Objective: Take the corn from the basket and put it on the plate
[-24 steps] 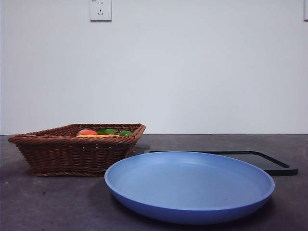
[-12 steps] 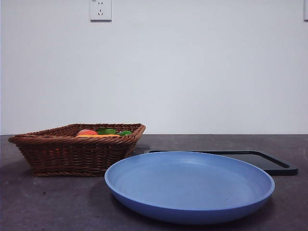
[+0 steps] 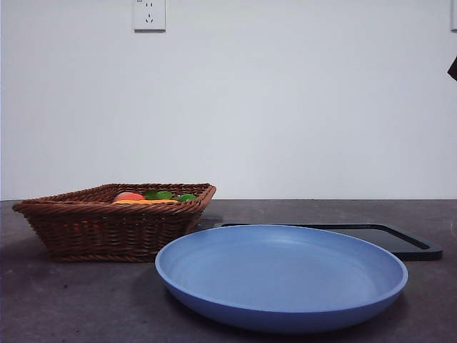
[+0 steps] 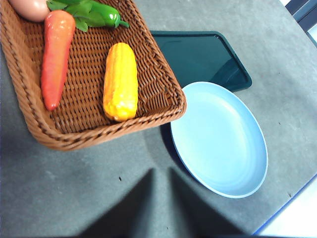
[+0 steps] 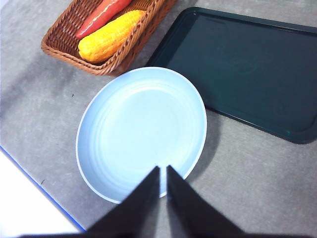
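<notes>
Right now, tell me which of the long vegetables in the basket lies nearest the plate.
The corn: yellow and bumpy, it lies by the basket side facing the plate. The smooth orange carrot lies beyond it.

The left claw (image 4: 161, 173) showed as two flat, matte black jaws, each a plain wedge tapering to a pointed tip; the right claw (image 5: 163, 171) looked the same, black and smooth, without visible screws, cables or markings; a small dark tip (image 3: 453, 68) appeared in the front view.
</notes>
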You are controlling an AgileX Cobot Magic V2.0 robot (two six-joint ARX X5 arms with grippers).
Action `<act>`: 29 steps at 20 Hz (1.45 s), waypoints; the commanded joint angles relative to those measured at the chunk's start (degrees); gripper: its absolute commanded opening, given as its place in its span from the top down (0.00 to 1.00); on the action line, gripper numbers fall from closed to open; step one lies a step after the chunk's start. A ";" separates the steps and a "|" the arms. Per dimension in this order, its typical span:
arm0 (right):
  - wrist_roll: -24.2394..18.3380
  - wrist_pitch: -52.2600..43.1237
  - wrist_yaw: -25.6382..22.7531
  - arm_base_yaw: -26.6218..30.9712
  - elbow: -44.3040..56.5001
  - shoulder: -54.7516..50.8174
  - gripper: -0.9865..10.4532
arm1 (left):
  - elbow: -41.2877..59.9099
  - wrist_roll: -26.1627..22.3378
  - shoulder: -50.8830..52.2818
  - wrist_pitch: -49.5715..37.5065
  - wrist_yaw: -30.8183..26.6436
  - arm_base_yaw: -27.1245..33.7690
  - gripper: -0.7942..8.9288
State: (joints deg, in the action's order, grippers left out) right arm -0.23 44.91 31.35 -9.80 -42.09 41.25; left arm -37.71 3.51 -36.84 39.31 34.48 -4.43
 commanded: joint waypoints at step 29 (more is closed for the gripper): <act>3.58 -19.23 -1.38 -7.43 -1.11 42.73 0.69 | -1.27 -0.24 -0.33 -1.66 0.22 -0.15 0.50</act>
State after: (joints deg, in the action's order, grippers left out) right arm 2.85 26.06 29.87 -16.91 -42.19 83.09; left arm -37.78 3.57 -36.84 37.98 34.48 -4.43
